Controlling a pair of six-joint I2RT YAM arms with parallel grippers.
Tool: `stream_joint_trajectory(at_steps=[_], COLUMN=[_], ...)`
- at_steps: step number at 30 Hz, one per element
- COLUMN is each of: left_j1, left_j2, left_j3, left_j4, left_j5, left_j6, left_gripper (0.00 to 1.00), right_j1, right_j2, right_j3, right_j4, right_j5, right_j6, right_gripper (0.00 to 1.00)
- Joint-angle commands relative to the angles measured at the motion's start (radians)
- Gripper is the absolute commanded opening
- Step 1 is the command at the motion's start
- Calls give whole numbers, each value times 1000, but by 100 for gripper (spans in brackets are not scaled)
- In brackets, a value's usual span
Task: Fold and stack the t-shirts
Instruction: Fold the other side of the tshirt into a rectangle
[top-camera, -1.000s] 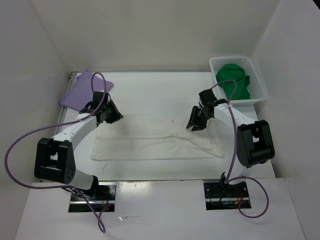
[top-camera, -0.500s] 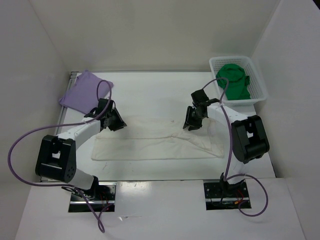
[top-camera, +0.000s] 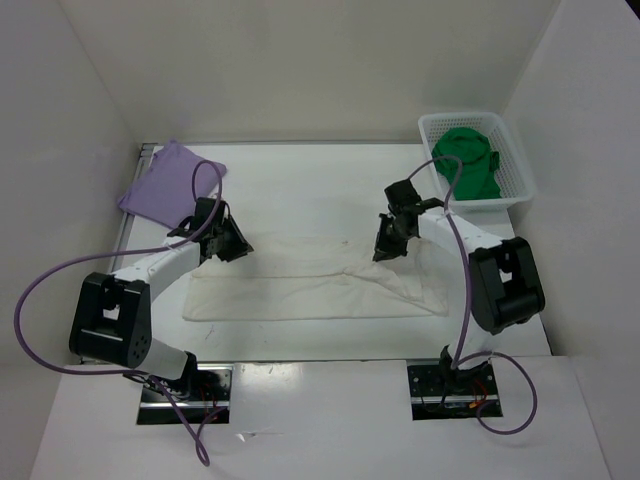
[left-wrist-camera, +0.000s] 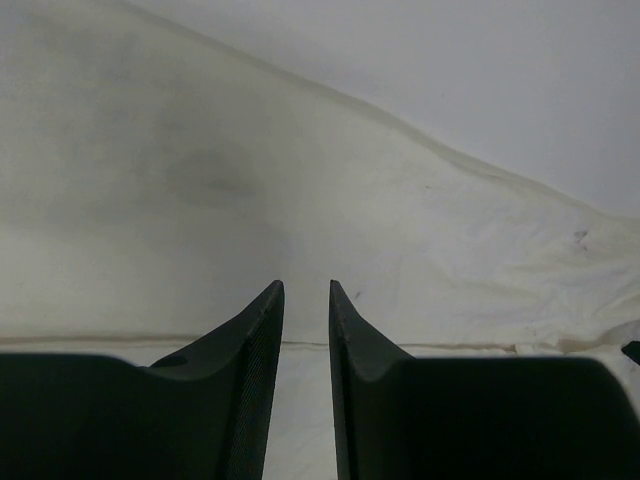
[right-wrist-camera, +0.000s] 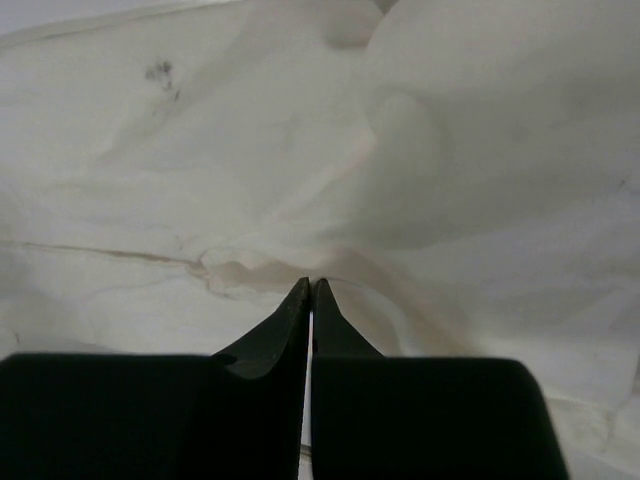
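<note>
Bench (top-camera: 300, 180) first: the cream shirt (top-camera: 300, 285) lies spread across its middle, mid-fold. The green shirt (top-camera: 470, 165) waits in the basket (top-camera: 520, 165) at far right, and the lavender shirt (top-camera: 165, 185) lies flat far left. The right claw (top-camera: 385, 245) is shut at the puckered crease in the cream cloth's middle; the left claw (top-camera: 232, 245) hovers further left, narrowly parted. Next, we judge, the right must open and close again while the left stays still. A second ago the right claw stood only part open.

closed right gripper (right-wrist-camera: 310, 288) on puckered cream t-shirt (right-wrist-camera: 470, 150)

spread shirt (top-camera: 300, 285) central on table (top-camera: 300, 185), folded shirt (top-camera: 160, 187) far left, bunched shirt (top-camera: 470, 170) in basket (top-camera: 486, 204) far right
</note>
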Motion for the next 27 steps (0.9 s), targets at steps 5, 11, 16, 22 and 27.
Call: stream_joint_trajectory(at_steps=[5,11,16,22,27], left_j1=[-5,-5,-5,-5,-14], left_j2=[-34,-24,-15,-15,-6], left_j3=[10,30,39,70,107], left_j4=[38,47,57,57,57], left_j5=[17,26,37,28,49], left_j6=[-28,-37,-37,-26,-26], left_gripper=[32,32,32,32,32], right_j1=[42,137,195,194,103], right_j2=[-201,-219,-199,-190,-190], right_j3=[-84,-144,-167,-92,-37], right_j4=[-99,-66,2,-32,-95], right_j5=[-97,-175,-240,-259,-195], right_j6=[29,118,210,163,84], right_gripper=[0,1,8,42,34])
